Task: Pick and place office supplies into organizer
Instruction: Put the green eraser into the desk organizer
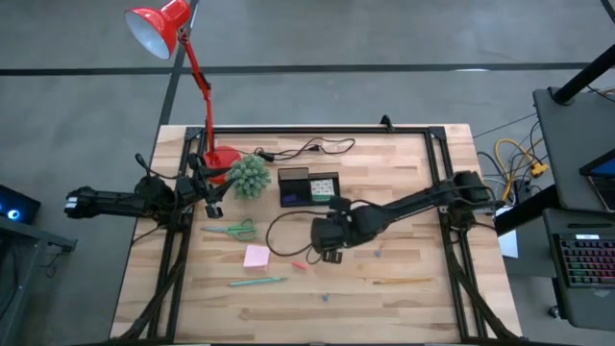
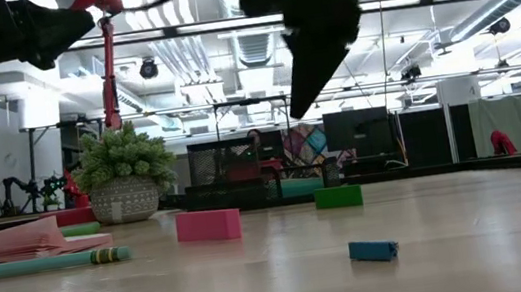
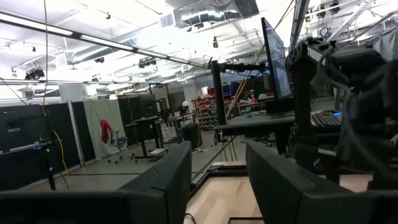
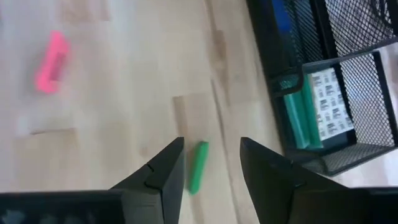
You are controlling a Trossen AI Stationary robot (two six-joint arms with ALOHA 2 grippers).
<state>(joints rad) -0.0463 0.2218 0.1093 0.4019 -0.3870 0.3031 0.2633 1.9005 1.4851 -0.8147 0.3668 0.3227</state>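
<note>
Right claw [image 4: 208, 165]: fingers spread, nothing between them; hangs above the table centre, just below the organizer in the high view; a small green piece [image 4: 198, 166] lies on the wood under the gap.
Left claw [image 3: 217, 180]: fingers apart, empty; raised at the table's left edge, near the red lamp [image 1: 183, 58] base and the spiky green plant [image 1: 249, 176].
Organizer [image 1: 309, 186]: black mesh tray, upper centre of the table [image 1: 404, 183]; white-green patterned block [image 4: 329, 106] stands in one compartment.
Pink sticky pad [image 1: 256, 256]: flat on the table, lower left of centre.
Scissors [image 1: 231, 231]: green handles, left of the pad and slightly above.
Green pen [image 1: 258, 282]: below the pad.
Pink piece [image 4: 51, 61]: on bare wood, well apart from the green piece.
Yellowish stick [image 1: 402, 281]: lower right.
</note>
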